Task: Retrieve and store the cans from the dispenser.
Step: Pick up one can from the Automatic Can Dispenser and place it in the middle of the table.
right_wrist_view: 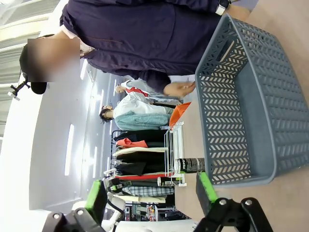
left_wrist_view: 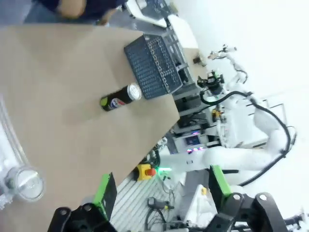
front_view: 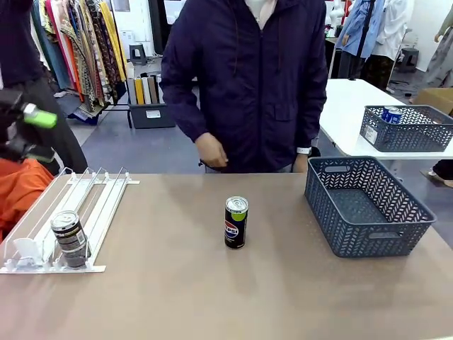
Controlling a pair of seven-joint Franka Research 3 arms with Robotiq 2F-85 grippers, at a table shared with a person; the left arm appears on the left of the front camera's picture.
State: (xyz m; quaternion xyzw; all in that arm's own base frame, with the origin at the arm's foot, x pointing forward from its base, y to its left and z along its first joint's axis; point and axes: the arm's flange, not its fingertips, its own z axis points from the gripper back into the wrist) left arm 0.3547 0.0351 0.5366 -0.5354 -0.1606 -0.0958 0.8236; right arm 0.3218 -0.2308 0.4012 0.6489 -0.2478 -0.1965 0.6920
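Observation:
One black can [front_view: 236,222] with a green top stands upright at the table's middle; the left wrist view shows this can [left_wrist_view: 120,98] too. A second black can [front_view: 69,239], silver-topped, stands at the front stop of the white railed dispenser [front_view: 92,205] on the left. My left gripper [front_view: 28,129] hangs in the air left of the dispenser. In its own view the left gripper [left_wrist_view: 161,186] is open and holds nothing, with the can's silver top [left_wrist_view: 26,182] below. My right gripper [right_wrist_view: 150,193] is open and empty, beside the grey basket [right_wrist_view: 241,96], looking across to the dispenser can [right_wrist_view: 192,165].
The dark grey mesh basket [front_view: 364,205] sits at the table's right. A person in a dark jacket stands at the far side, one hand [front_view: 211,151] above the far edge. An orange cloth [front_view: 21,188] lies left of the dispenser. Bare tabletop surrounds the middle can.

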